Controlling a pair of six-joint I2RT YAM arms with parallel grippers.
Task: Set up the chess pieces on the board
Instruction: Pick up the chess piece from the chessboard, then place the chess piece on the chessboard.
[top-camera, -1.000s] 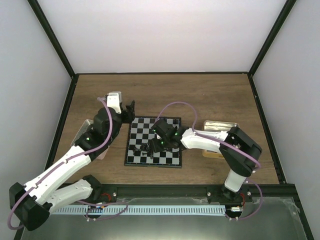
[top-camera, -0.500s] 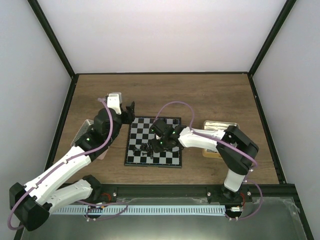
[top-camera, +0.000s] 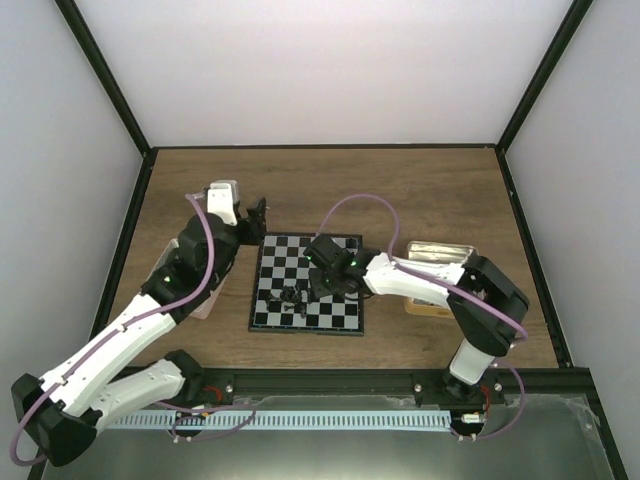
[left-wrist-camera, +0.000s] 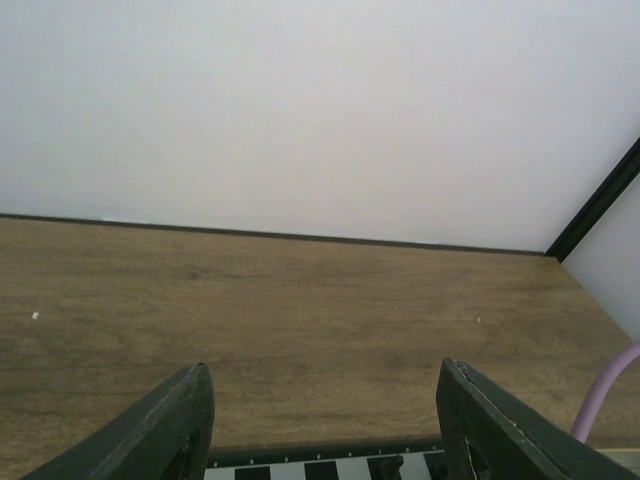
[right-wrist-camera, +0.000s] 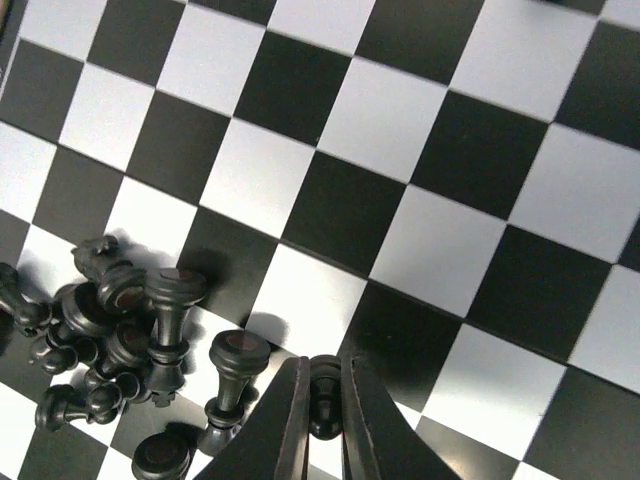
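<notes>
The right gripper (right-wrist-camera: 325, 372) pinches a black chess piece (right-wrist-camera: 324, 402) at three o'clock of the heap (right-wrist-camera: 120, 330) on the board (right-wrist-camera: 440, 250), and a release likely comes next; the left gripper (left-wrist-camera: 322, 405) is spread.

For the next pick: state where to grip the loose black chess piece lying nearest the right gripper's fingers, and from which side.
Grip the tipped black chess piece by its slim stem, likely from straight above, jaws across the stem: it lies on its side on the checkered chessboard.
</notes>
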